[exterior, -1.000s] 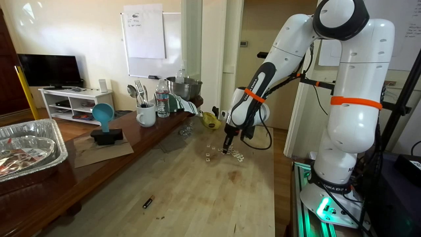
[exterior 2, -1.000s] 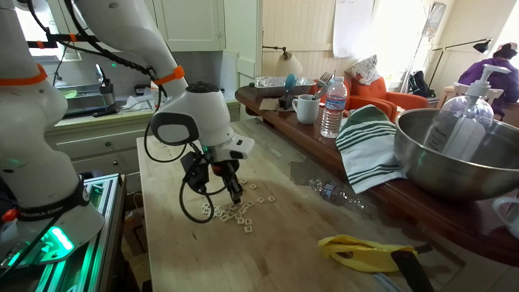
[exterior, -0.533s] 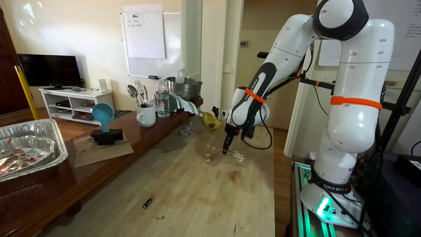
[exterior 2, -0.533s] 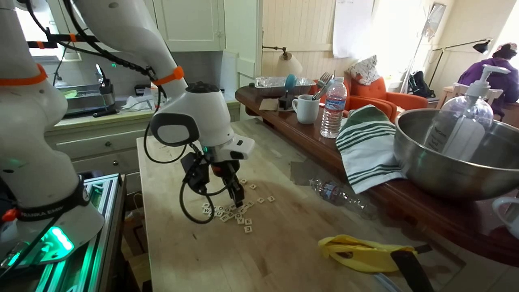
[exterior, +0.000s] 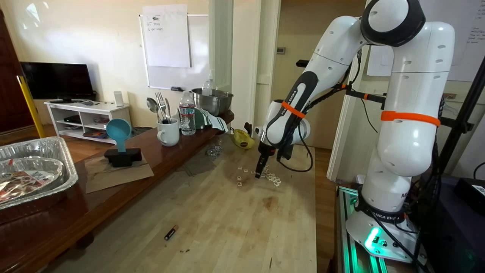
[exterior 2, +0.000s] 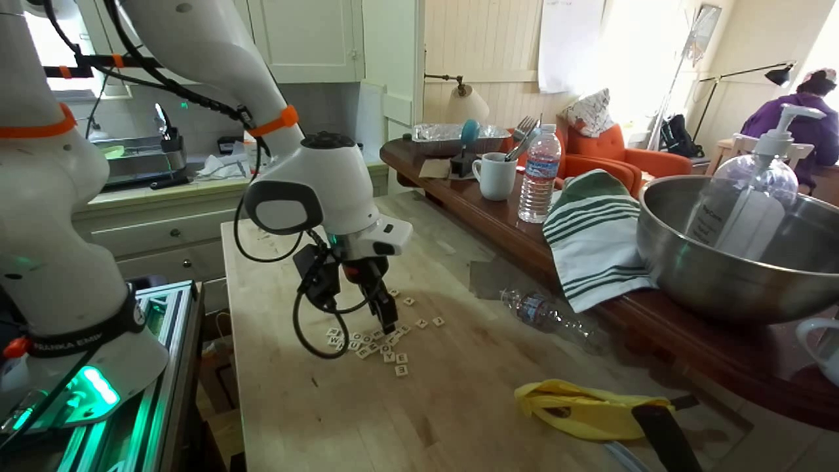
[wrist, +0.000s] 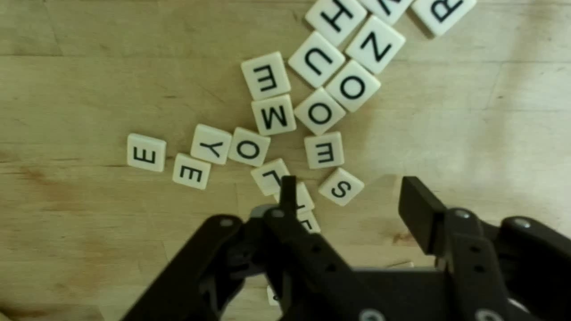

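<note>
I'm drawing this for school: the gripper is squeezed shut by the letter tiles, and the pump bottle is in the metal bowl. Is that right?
Not shut: the gripper by the letter tiles is open; the wrist view shows its fingers apart. The pump bottle is in the metal bowl, yes.

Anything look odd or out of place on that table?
A clear plastic bottle lies on its side on the table, and a loose battery lies away from the letter tiles; neither seems to belong with them.
</note>
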Robot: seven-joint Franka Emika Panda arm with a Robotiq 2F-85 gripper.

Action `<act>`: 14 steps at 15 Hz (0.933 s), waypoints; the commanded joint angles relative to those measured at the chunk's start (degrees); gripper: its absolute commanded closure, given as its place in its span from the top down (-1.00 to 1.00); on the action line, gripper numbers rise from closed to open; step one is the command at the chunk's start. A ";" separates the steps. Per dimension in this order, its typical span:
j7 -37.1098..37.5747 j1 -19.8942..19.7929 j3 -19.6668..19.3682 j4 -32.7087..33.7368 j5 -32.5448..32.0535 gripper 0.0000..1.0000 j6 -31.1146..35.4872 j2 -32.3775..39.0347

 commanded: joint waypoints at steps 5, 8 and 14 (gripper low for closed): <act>-3.17 -0.57 1.45 1.32 3.37 0.24 0.01 0.20; -3.40 -0.67 1.23 1.53 3.04 -0.24 -0.97 0.53; -5.08 -1.13 1.52 2.12 3.78 -1.00 -0.05 1.97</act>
